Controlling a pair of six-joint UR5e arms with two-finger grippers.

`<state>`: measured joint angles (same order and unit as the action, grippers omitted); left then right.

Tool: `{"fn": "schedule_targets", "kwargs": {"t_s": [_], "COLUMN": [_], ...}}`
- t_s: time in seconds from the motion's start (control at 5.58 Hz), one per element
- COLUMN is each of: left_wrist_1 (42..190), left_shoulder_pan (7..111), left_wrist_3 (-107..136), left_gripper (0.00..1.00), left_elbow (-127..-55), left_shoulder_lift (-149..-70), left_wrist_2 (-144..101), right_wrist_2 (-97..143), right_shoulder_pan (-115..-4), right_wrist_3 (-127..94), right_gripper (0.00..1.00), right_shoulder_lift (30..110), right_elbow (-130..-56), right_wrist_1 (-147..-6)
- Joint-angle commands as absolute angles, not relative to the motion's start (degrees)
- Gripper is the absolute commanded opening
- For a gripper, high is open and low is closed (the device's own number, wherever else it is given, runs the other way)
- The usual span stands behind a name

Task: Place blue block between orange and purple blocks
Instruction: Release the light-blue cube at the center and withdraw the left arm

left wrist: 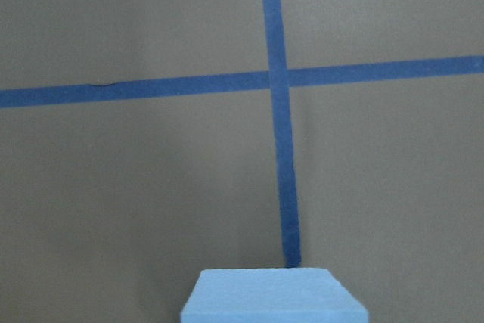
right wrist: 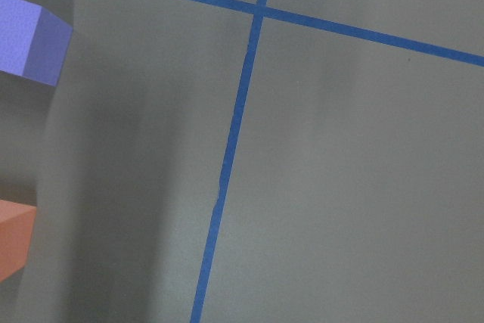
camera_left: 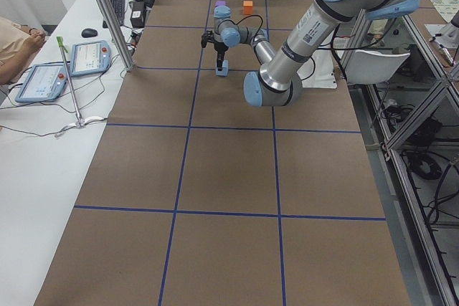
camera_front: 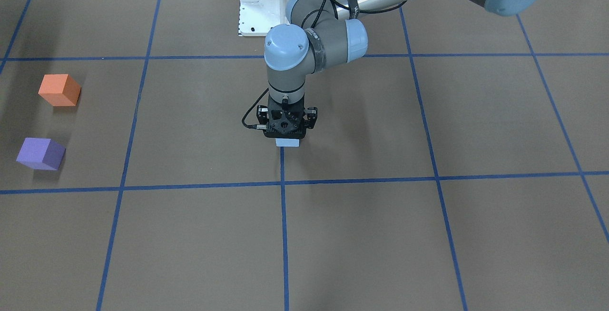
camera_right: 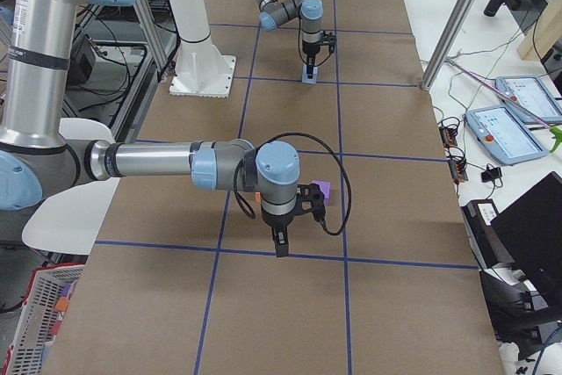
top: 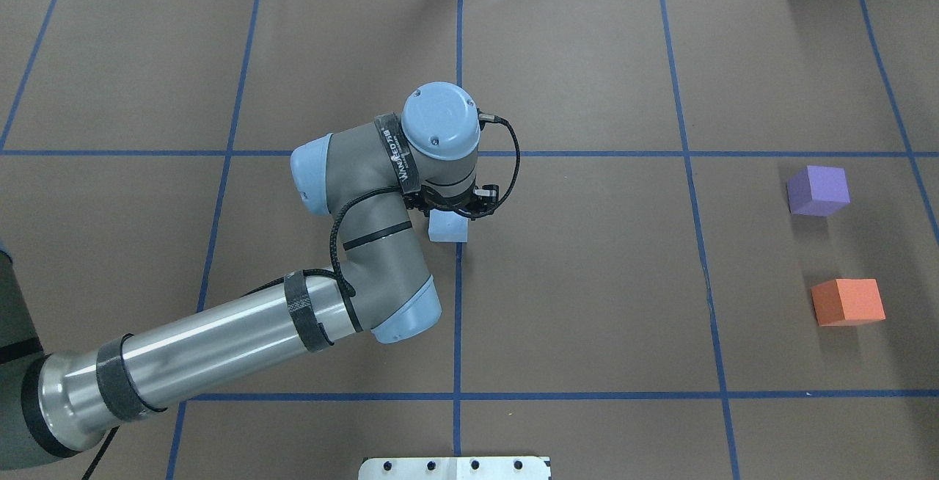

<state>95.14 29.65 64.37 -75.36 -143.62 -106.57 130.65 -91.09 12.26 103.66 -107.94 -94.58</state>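
The light blue block (top: 447, 228) stands on the brown table at a blue tape line near the middle. My left gripper (camera_front: 288, 139) points straight down right over it. The wrist hides its fingers, so I cannot tell whether they are open or shut on the block. The block fills the bottom edge of the left wrist view (left wrist: 274, 296). The purple block (top: 818, 190) and the orange block (top: 848, 302) sit apart at the table's right side. My right gripper (camera_right: 279, 243) hovers near them and shows only in the exterior right view, so I cannot tell whether it is open or closed.
A grid of blue tape lines (top: 458, 304) covers the table. The white robot base plate (top: 455, 468) sits at the near edge. The right wrist view shows the purple block's corner (right wrist: 30, 39) and the orange block's edge (right wrist: 13, 236).
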Motion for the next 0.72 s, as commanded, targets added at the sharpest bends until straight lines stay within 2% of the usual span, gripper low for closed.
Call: {"fn": "schedule_targets", "kwargs": {"t_s": [0.0,0.18,0.36,0.54], "left_wrist_1": [94.6,91.9,86.6,84.7], "left_shoulder_pan": [33.1,36.6,42.5,51.2], "left_wrist_3": [63.2,57.9,47.6,34.2], "left_gripper": [1.00,1.00,1.00,1.00], "left_elbow": [-77.7,-80.5,-84.6,-89.3], "left_shoulder_lift": [-143.5,-143.2,-140.7,-134.2], "left_wrist_2": [-107.0,-108.9,-114.6,-119.0], "right_wrist_2": [130.6,130.6,133.8,136.9], "right_shoulder_pan": [-91.1,-91.1,-91.1,-91.1], "right_wrist_3": [12.2,11.4,11.4,11.9], "right_gripper": [1.00,1.00,1.00,1.00], "right_shoulder_lift": [102.7,98.2,98.0,99.0], "right_elbow": [-108.0,-107.6,-106.2,-105.4], "right_wrist_1": [-94.4,-89.8,-83.7,-82.5]}}
